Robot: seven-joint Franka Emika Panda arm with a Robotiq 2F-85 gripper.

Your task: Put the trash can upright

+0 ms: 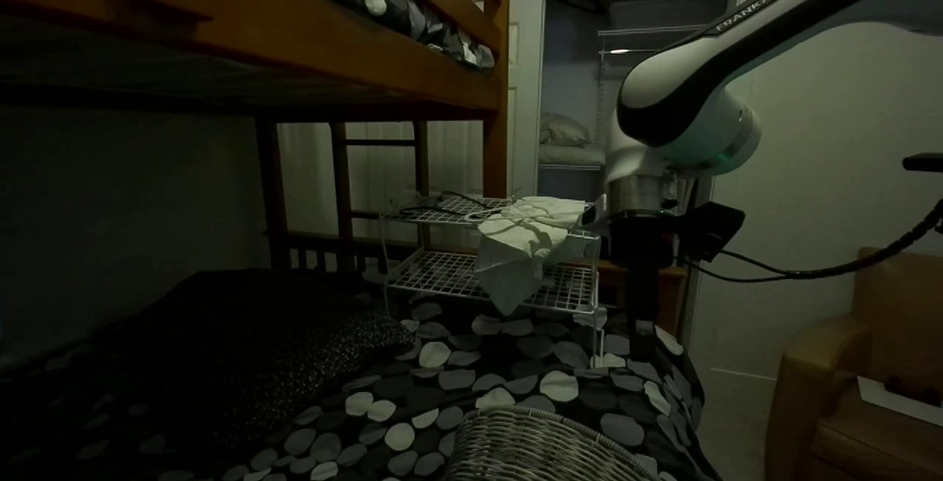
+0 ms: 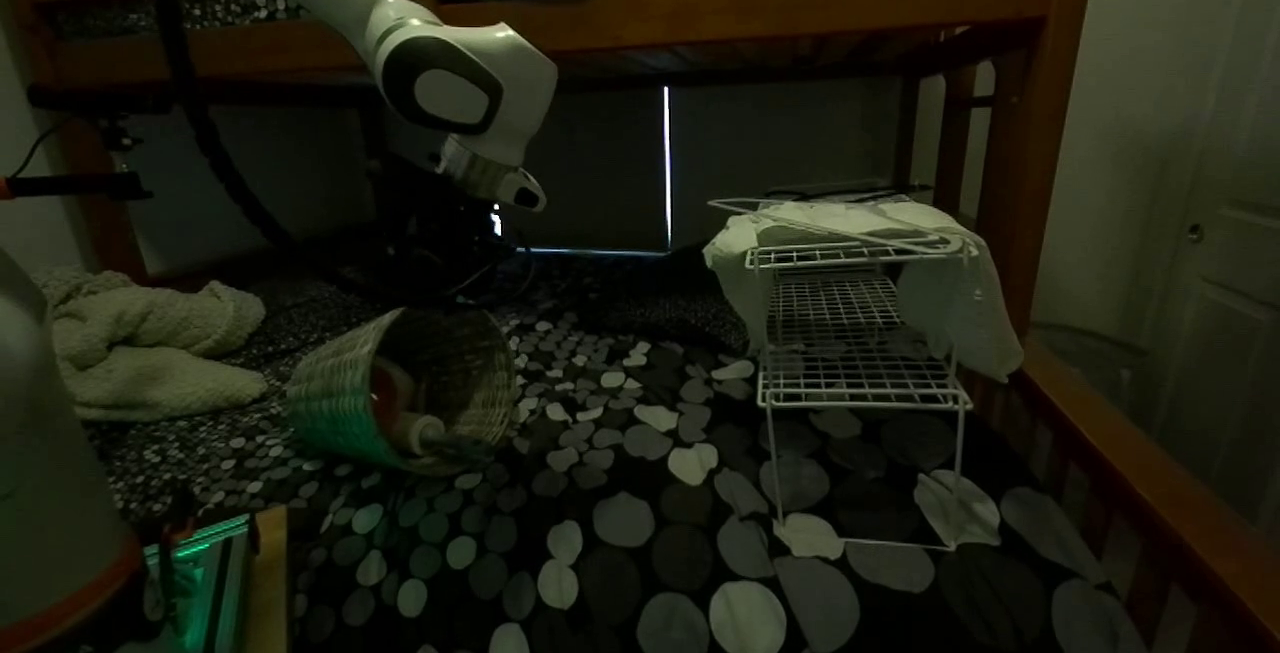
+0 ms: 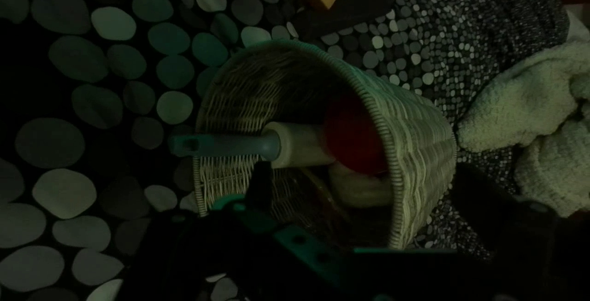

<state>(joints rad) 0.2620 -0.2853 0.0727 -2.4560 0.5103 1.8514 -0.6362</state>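
On black bedding (image 2: 620, 523) with grey and white dots, a pale tapered wicker bin (image 2: 335, 398) lies on its side. Its open mouth, seen in the wrist view, holds a white cylinder (image 3: 299, 146) whose grey-blue handle (image 3: 226, 145) reaches past the rim, and a round red object (image 3: 355, 135) close against the cylinder. Near the bin hangs the black two-fingered gripper (image 3: 363, 174), spread wide and released; whether it touches the wicker I cannot tell. From it rises the white-and-black arm (image 2: 520, 83). Just beside the bin's base lies a cream fleecy blanket (image 2: 160, 333). Well apart, a white wire rack (image 2: 865, 400) with two shelves stands upright, a white cloth (image 1: 516, 260) draped over its top. Above runs an orange-brown wooden bunk rail (image 2: 750, 18).
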